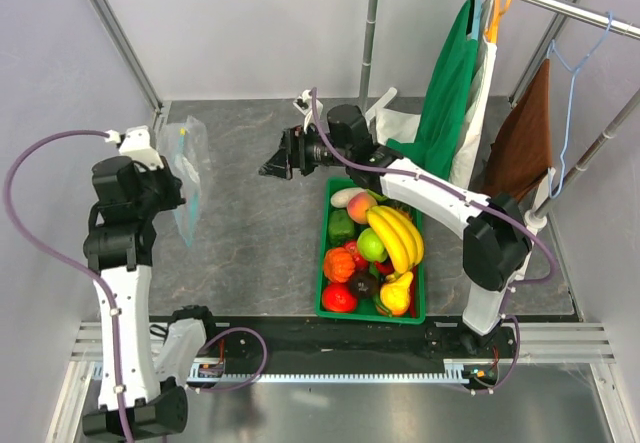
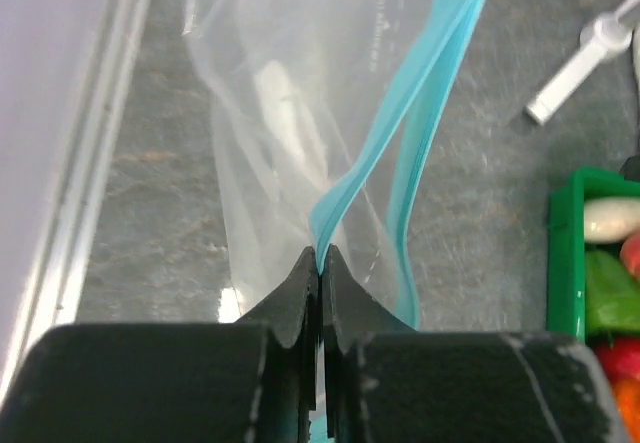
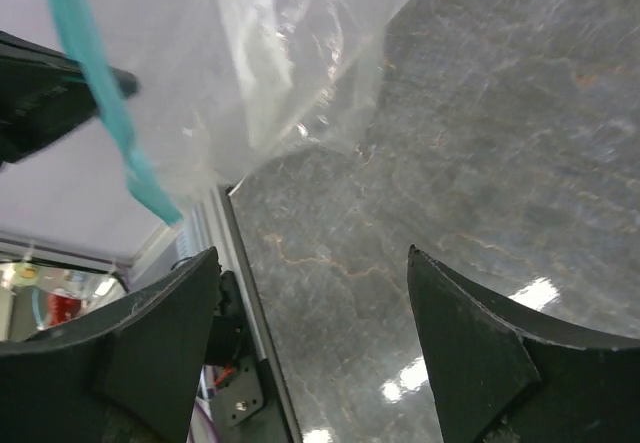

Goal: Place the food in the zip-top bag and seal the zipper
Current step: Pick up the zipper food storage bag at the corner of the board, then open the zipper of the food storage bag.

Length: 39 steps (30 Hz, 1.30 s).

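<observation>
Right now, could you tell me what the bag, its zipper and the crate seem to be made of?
Zip-top bag: thin clear plastic film, glossy; table shows through, creases glint.
Zipper: light-blue, probably thicker flexible plastic; bends smoothly.
Crate: green, apparently rigid plastic, slight sheen.

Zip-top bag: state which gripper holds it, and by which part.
The left gripper is shut on the zip-top bag, pinching its light-blue zipper strip. The right gripper is open and holds nothing.

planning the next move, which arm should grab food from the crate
Right: the right hand is open, empty and near the green crate; the left hand is shut on the zipper.
</observation>
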Each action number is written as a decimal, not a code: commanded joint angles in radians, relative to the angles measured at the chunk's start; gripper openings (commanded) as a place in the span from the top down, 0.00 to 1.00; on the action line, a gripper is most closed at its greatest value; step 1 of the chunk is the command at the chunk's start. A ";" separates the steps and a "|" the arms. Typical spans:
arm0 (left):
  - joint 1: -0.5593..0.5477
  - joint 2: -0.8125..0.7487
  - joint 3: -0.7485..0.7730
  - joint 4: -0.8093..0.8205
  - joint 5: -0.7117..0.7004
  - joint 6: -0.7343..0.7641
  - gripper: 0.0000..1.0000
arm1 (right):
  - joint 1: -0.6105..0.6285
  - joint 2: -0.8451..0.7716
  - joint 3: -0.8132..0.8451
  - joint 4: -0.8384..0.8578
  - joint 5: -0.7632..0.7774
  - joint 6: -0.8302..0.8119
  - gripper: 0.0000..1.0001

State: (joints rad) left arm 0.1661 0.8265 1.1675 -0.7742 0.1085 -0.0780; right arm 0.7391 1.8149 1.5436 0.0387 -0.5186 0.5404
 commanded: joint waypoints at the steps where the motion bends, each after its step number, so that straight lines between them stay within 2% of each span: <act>1: -0.007 0.091 -0.147 -0.010 0.173 -0.083 0.98 | 0.014 -0.008 -0.060 0.112 -0.047 0.122 0.18; 5: -0.013 0.201 -0.198 0.102 0.386 -0.172 0.98 | 0.026 -0.025 -0.111 0.121 -0.080 0.135 0.17; 8: -0.046 0.304 -0.192 0.154 0.485 -0.232 0.98 | 0.037 -0.040 -0.157 0.122 -0.070 0.109 0.17; 12: -0.066 0.381 -0.198 0.228 0.563 -0.311 0.98 | 0.045 -0.039 -0.186 0.118 -0.061 0.108 0.17; 19: -0.069 0.387 -0.232 0.377 0.651 -0.443 0.98 | 0.091 -0.031 -0.211 0.125 0.046 0.104 0.17; 25: -0.066 0.381 -0.229 0.374 0.704 -0.490 0.98 | 0.091 0.029 -0.143 0.052 0.181 0.036 0.24; 28: -0.068 0.384 -0.216 0.330 0.718 -0.488 0.98 | 0.091 0.046 -0.126 0.043 0.212 0.039 0.44; 29: -0.066 0.381 -0.200 0.307 0.706 -0.476 0.98 | 0.091 0.049 -0.116 0.035 0.210 0.038 0.62; 31: -0.065 0.376 -0.168 0.198 0.656 -0.405 0.98 | 0.091 0.034 -0.109 0.023 0.195 0.036 0.83; 32: -0.063 0.363 -0.126 0.158 0.583 -0.337 0.98 | 0.089 0.024 -0.112 0.010 0.190 0.032 1.00; 34: -0.062 0.341 -0.077 0.034 0.495 -0.266 0.98 | 0.086 -0.018 -0.117 -0.013 0.187 0.021 1.00; 37: -0.063 0.271 0.041 -0.080 0.242 -0.139 0.98 | 0.080 -0.081 -0.134 -0.036 0.177 0.036 1.00; 39: -0.063 0.246 0.099 -0.161 0.174 -0.025 0.98 | 0.079 -0.107 -0.135 -0.082 0.161 0.067 1.00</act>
State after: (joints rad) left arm 0.0986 1.1721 1.1076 -0.7452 0.5407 -0.3515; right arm 0.8242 1.8294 1.3827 0.0025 -0.3412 0.5800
